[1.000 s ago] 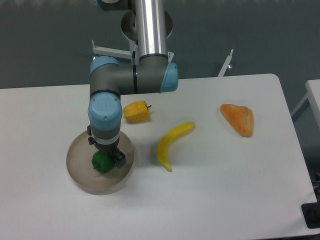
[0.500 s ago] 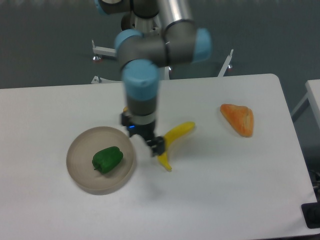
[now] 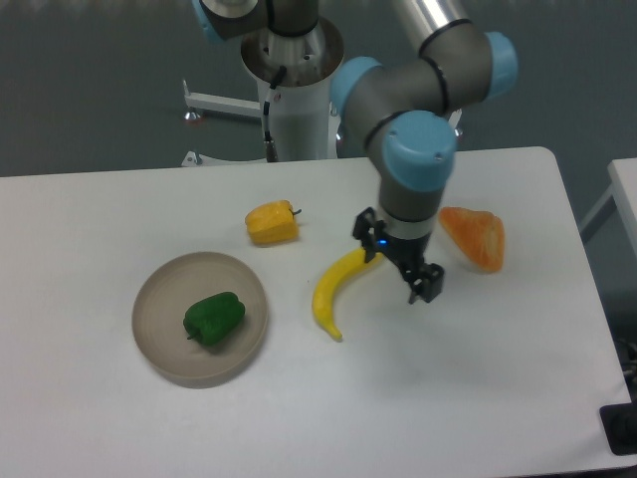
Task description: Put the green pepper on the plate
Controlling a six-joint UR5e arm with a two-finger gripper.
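The green pepper [image 3: 213, 318] lies on its side inside the round beige-grey plate [image 3: 164, 299] at the left of the table, free of the gripper. My gripper [image 3: 398, 266] is far to the right of the plate, above the table between the banana and the orange wedge. Its fingers are spread open and hold nothing.
A yellow-orange pepper [image 3: 272, 222] sits behind the plate. A yellow banana [image 3: 336, 290] lies in the middle, just left of the gripper. An orange wedge-shaped item [image 3: 475, 237] lies at the right. The robot base [image 3: 295, 90] stands at the back edge.
The gripper let go of the green pepper on the plate, rose, and swung right across the table, from over the plate to beyond the banana. The pepper stays on the plate.
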